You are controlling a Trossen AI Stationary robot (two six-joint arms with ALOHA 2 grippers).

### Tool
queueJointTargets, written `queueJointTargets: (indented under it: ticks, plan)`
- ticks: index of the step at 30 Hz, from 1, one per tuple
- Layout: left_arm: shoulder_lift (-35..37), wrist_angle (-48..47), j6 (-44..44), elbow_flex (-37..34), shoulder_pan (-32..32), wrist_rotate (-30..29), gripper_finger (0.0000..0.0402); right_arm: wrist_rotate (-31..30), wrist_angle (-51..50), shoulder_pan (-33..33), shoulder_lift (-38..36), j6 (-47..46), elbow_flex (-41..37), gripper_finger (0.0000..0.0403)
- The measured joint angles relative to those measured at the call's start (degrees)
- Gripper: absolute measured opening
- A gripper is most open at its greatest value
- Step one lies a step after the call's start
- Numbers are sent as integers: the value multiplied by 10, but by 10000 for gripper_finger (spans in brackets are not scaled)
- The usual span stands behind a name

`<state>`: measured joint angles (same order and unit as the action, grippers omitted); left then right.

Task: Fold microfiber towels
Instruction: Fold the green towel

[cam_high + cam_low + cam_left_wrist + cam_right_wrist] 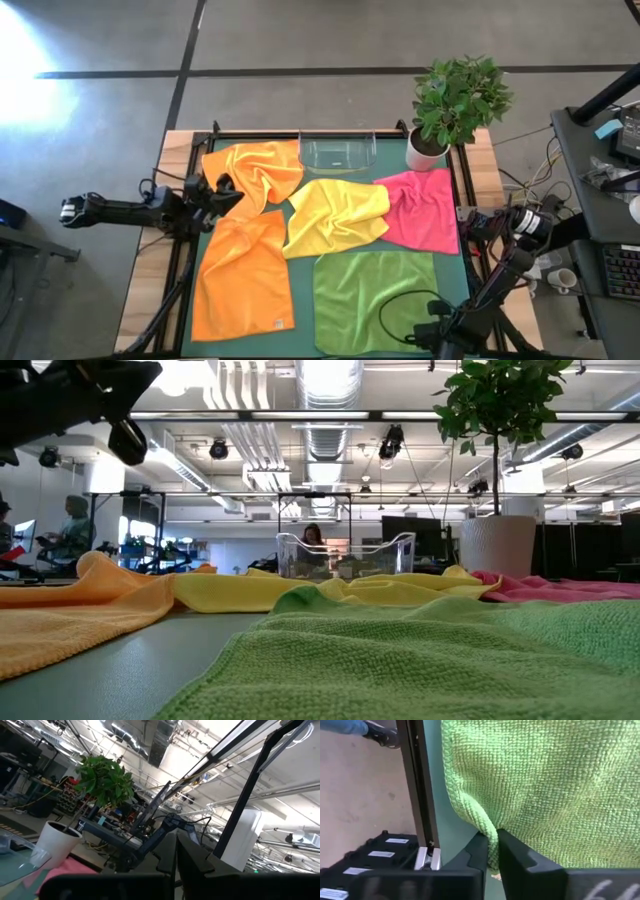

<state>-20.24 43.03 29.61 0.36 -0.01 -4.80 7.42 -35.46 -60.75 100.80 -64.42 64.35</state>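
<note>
A dark green table holds five spread towels, the lime green towel lying just in front of the yellow towel, its near edge pinched between the right gripper's clenched fingers, probably to lift and fold, while the left gripper hovers clenched, empty.

Five microfiber towels: two orange, one yellow, one pink, one green; one clear tray; one potted plant.
</note>
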Motion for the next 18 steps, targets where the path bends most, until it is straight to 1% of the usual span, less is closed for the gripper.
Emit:
queueJointTargets:
  ticks: [4,14,18]
  plan:
    - [-9,0,0,0,0,0,0,-15,-4,12,-15,-39,-2,10]
    - [-27,1,-4,0,0,0,0,-32,5,38,-31,-124,5,9]
    - [-25,3,-4,0,0,-2,15,-30,4,43,-31,-140,15,9]
